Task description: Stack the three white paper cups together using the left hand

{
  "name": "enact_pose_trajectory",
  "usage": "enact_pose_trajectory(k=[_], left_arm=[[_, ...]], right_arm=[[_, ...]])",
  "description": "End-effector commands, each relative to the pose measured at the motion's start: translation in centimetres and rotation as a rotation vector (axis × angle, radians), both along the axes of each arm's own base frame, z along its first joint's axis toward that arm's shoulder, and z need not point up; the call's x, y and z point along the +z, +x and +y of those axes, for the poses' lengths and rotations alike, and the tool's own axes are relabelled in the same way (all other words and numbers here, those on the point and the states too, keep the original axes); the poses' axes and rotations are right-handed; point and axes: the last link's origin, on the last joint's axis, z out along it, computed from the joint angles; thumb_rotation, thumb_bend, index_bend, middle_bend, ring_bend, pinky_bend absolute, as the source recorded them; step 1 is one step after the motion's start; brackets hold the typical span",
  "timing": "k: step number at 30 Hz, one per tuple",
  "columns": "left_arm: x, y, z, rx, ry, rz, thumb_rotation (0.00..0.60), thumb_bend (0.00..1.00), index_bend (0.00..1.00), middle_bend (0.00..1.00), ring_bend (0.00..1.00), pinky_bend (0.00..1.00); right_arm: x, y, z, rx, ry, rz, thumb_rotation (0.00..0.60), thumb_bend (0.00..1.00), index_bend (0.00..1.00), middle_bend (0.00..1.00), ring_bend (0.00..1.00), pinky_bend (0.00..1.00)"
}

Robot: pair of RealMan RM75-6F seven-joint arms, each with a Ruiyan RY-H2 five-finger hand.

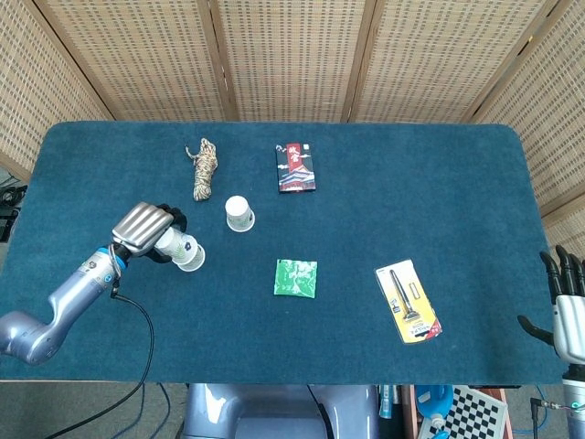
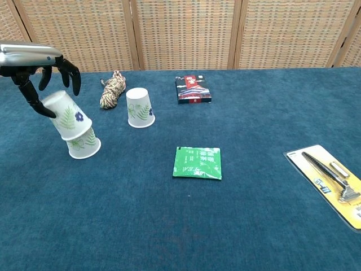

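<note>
Two white paper cups with green leaf prints stand upside down at the table's left. The upper cup (image 2: 65,114) (image 1: 175,244) sits tilted over the lower cup (image 2: 84,147) (image 1: 192,259). My left hand (image 2: 48,76) (image 1: 142,229) holds the upper cup, thumb against its left side and fingers arched over its base. A third cup (image 2: 140,107) (image 1: 239,213) stands alone, upside down, to the right and further back. My right hand (image 1: 569,306) hangs beyond the table's right front corner, fingers apart and holding nothing.
A coil of rope (image 2: 113,89) lies behind the cups. A red and black packet (image 2: 193,90) lies at the back centre, a green sachet (image 2: 197,162) in the middle, and a carded razor (image 2: 330,183) at the right front.
</note>
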Motion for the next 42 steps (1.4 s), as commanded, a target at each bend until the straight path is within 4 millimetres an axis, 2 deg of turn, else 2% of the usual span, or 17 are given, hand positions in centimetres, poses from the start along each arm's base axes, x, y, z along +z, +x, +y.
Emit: enact_pose_trajectory(k=[1,3,5,8,13,18,21,27,33,38,42], left_arm=[[-0.2,-0.1,-0.1,0.002,-0.008,0.009,0.6,0.12,0.11,0.03,0.03,0.24],[-0.3,0.1,-0.2,0.011,-0.023,0.001,0.6,0.12,0.0,0.0,0.0,0.13],[-0.3,0.5,-0.4,0.016,-0.032,-0.026,0.6,0.12,0.0,0.0,0.0,0.1],[0.1,1.0,-0.4,0.001,-0.02,-0.068,0.6,0.12,0.0,0.0,0.0,0.09],[1.2,3.5,1.2,-0.04,0.024,-0.161,0.6,0.12,0.0,0.0,0.0,0.08],[0.6,5.0,2.8,-0.034,0.03,-0.157,0.6,0.12,0.0,0.0,0.0,0.08],[-1.1,6.3,4.4,-0.007,0.017,-0.154,0.6,0.12,0.0,0.0,0.0,0.08],[-4.6,7.4,6.4,0.038,-0.008,-0.111,0.6,0.12,0.0,0.0,0.0,0.08],[-7.7,7.3,7.9,0.105,-0.02,-0.081,0.6,0.12,0.0,0.0,0.0,0.08],[-9.4,7.2,8.8,0.153,-0.029,-0.085,0.6,0.12,0.0,0.0,0.0,0.08],[-10.6,7.4,9.5,0.164,-0.032,-0.075,0.6,0.12,0.0,0.0,0.0,0.14]], right_arm=[[0.0,0.0,0.0,0.0,-0.002,0.0,0.6,0.0,0.02,0.0,0.0,0.0],[0.0,0.0,0.0,-0.001,-0.002,0.0,0.6,0.0,0.02,0.0,0.0,0.0],[0.0,0.0,0.0,-0.001,-0.001,0.0,0.6,0.0,0.02,0.0,0.0,0.0],[0.0,-0.1,0.0,-0.003,0.0,0.0,0.6,0.0,0.02,0.0,0.0,0.0],[0.1,-0.2,-0.2,-0.012,0.0,-0.002,0.6,0.0,0.02,0.0,0.0,0.0],[0.1,-0.4,-0.3,-0.02,0.001,-0.003,0.6,0.0,0.02,0.0,0.0,0.0],[0.1,-0.5,-0.4,-0.025,0.001,0.0,0.6,0.0,0.02,0.0,0.0,0.0],[0.3,-0.7,-0.5,-0.032,-0.01,0.001,0.6,0.0,0.02,0.0,0.0,0.0],[0.6,-1.2,-0.7,-0.053,-0.021,-0.005,0.6,0.0,0.02,0.0,0.0,0.0],[1.0,-1.6,-0.8,-0.068,-0.03,-0.013,0.6,0.0,0.02,0.0,0.0,0.0],[1.2,-2.0,-1.0,-0.084,-0.036,-0.022,0.6,0.0,0.02,0.0,0.0,0.0]])
